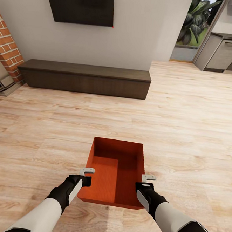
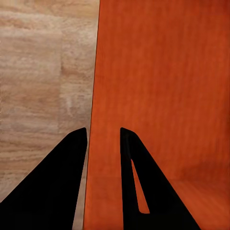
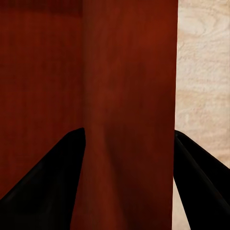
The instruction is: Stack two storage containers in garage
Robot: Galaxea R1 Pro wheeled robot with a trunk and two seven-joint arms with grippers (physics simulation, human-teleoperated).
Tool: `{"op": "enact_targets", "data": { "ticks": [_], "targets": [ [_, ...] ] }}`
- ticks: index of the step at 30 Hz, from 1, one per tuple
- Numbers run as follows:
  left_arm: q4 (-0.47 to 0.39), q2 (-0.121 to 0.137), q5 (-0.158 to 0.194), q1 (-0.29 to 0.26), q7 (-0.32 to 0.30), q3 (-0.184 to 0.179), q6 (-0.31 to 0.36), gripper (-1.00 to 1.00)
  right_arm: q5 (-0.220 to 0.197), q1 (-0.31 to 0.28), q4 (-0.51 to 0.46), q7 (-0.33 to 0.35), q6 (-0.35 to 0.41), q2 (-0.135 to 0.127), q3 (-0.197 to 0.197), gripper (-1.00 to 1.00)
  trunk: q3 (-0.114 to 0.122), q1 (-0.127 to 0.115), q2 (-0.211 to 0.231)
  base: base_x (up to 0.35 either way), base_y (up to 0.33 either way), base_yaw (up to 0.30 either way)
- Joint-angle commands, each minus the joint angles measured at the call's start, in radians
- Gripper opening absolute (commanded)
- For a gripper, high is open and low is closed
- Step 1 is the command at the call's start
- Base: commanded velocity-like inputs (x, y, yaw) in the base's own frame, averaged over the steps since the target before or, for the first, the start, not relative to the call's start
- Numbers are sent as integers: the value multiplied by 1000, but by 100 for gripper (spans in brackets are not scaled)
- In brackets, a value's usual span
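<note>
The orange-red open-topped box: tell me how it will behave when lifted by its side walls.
The orange-red rectangular open-topped box probably stays stiff: its flat walls look straight. It is empty, so likely light. With the left pincer and right pincer straddling opposite walls near one end, the far end may sag.

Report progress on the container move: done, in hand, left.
Done: nothing delivered; the view shows wood plank floor and the dark low cabinet, so this looks like the living room. In hand: one storage container, with the left gripper and right gripper each straddling a side wall. Left: carrying it to the garage, fetching the second, stacking.
</note>
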Motion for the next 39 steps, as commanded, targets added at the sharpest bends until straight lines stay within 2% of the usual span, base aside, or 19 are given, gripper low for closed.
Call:
{"op": "enact_targets", "data": {
  "ticks": [1,39],
  "targets": [
    [0,-1,-7,0,10,-6,6,-100,-12,0,-17,-7,7,1,33,-100,2,-4,7,0,0,0],
    [0,-1,-6,0,10,-6,6,-100,-11,0,-17,-7,-4,3,34,-100,122,-150,273,0,0,0]
  ]
}}
